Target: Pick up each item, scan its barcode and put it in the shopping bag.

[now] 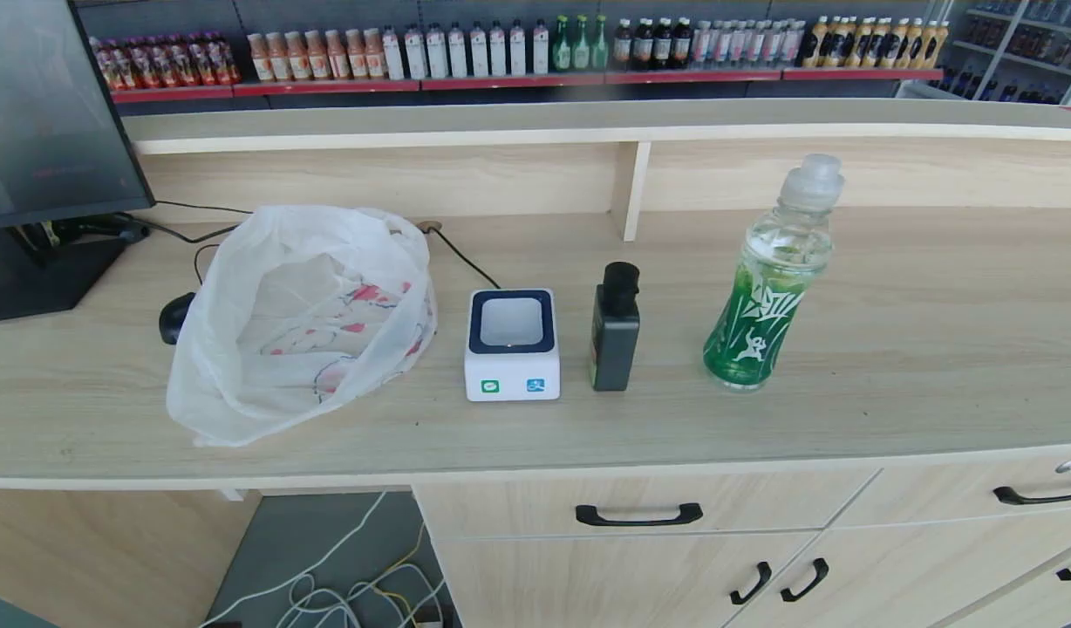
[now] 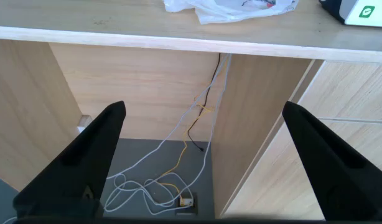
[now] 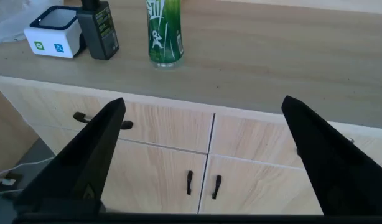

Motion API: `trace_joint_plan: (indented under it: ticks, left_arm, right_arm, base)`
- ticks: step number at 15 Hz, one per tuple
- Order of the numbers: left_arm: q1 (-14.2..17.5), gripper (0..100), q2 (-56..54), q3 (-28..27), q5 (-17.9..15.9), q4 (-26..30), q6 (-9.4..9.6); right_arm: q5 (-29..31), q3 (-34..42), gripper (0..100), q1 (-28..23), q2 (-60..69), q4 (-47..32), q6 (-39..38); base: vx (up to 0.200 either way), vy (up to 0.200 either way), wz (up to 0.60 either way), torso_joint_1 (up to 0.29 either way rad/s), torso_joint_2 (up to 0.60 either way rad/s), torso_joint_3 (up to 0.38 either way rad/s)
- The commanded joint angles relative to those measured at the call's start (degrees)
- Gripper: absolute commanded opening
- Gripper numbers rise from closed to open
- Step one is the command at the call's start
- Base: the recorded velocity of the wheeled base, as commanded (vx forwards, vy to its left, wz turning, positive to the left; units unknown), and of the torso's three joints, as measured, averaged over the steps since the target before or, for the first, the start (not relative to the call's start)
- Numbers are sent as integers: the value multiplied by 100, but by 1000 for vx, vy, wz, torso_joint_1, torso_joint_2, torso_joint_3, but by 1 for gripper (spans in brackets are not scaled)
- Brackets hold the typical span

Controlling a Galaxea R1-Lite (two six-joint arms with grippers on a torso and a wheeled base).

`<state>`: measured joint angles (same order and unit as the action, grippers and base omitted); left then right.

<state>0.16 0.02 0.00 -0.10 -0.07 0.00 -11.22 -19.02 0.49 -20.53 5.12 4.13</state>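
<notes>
One crinkled plastic bag [image 1: 283,366] beside cubic scanner [image 1: 511,349].

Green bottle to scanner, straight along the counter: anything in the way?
Yes. The small black bottle stands upright between the green bottle and the scanner, close to the scanner's side. Above it nothing visible blocks; the shopping bag sits past the scanner.

Head camera high over the counter [image 1: 937,349]; wrist cameras low before its edge, scanner [image 1: 512,344] common to all.
</notes>
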Motion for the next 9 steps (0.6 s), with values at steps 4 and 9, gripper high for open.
trace_joint_plan:
  ticks: [4, 9]
  left_arm:
    - [2, 100, -2, 0, 1, -1, 0]
    - [2, 100, -2, 0, 1, -1, 0]
  right_arm:
    - [-127, -419, 100, 918, -1454, 622, -27]
    - [-118, -471, 100, 2096, -2860, 2274, 53]
  base:
    - [0, 0, 0, 0, 0, 0]
    - [0, 0, 0, 0, 0, 0]
